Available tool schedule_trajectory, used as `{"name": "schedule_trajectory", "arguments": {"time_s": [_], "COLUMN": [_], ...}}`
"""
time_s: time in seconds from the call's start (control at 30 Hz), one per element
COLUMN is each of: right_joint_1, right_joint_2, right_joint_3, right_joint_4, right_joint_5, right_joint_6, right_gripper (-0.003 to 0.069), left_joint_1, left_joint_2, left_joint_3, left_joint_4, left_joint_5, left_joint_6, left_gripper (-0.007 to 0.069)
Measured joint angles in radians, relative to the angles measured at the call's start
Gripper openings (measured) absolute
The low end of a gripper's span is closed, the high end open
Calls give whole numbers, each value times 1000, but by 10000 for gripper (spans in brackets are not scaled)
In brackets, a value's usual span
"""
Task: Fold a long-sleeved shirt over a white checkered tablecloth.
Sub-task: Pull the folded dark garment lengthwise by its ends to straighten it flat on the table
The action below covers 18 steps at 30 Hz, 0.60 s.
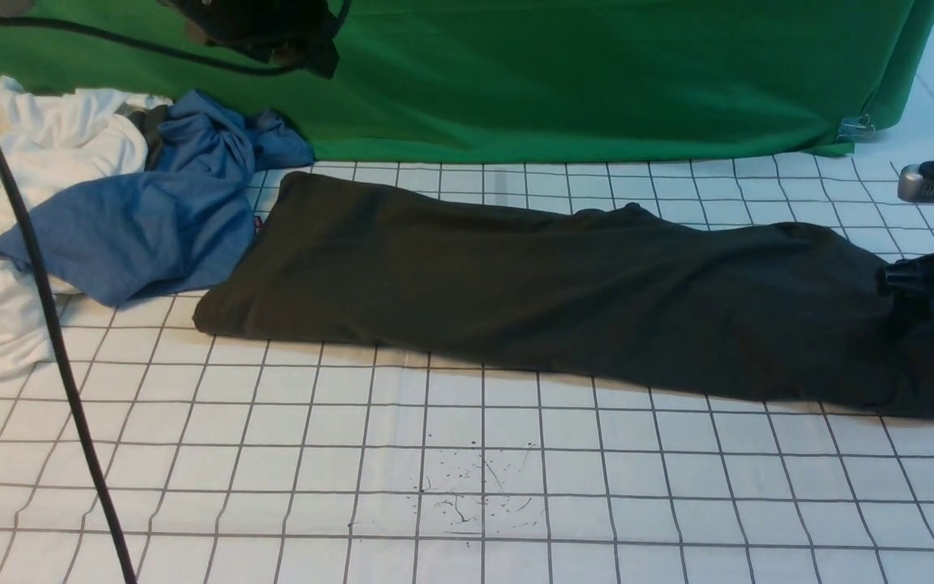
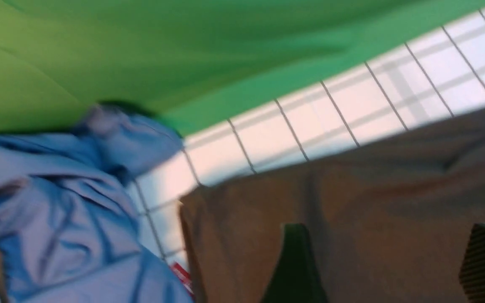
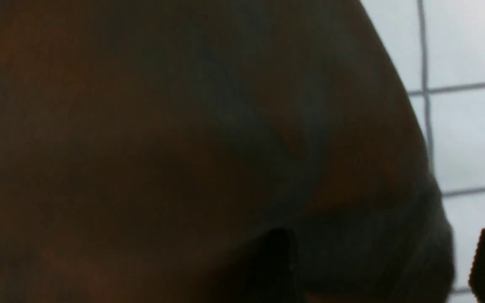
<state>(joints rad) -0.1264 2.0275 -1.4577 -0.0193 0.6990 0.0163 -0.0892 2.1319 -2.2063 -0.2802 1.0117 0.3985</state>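
Left end effector [image 2: 387, 269] spread wide above the long-sleeved shirt [image 1: 564, 300], gripping nothing; right end effector [image 3: 387, 269] likewise wide over the shirt's end at frame right; shirt folded lengthwise across mid-frame on the white checkered tablecloth [image 1: 467, 487]; blue garment [image 1: 151, 219] upper left.

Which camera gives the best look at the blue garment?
The front view: the whole blue garment shows, crumpled against the dark shirt's left end. The left wrist view shows part of it, blurred. The right wrist view shows none.
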Motion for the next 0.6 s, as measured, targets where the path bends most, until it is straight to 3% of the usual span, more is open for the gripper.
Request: {"name": "schedule_trajectory", "arguments": {"time_s": [0.37,0.43,0.53,0.6], "right_joint_1": [-1,-1,-1,-1], "right_joint_2": [46,47,49,49], "right_joint_3": [-17,-18,-19,-19], "right_joint_4": [9,19,53,72], "right_joint_5": [-4,-3,-3,-3], "right_joint_6": [23,9,-16,-57], "right_gripper": [583,524,380,193], "left_joint_1": [-10,-10,-10,-10], "left_joint_2": [3,3,3,3], "left_joint_3": [1,1,1,1], "left_joint_4": [-4,-4,-4,-4], "left_joint_5": [35,35,35,36], "left_joint_6": [22,23,26,26], "left_gripper": [236,214,206,204]}}
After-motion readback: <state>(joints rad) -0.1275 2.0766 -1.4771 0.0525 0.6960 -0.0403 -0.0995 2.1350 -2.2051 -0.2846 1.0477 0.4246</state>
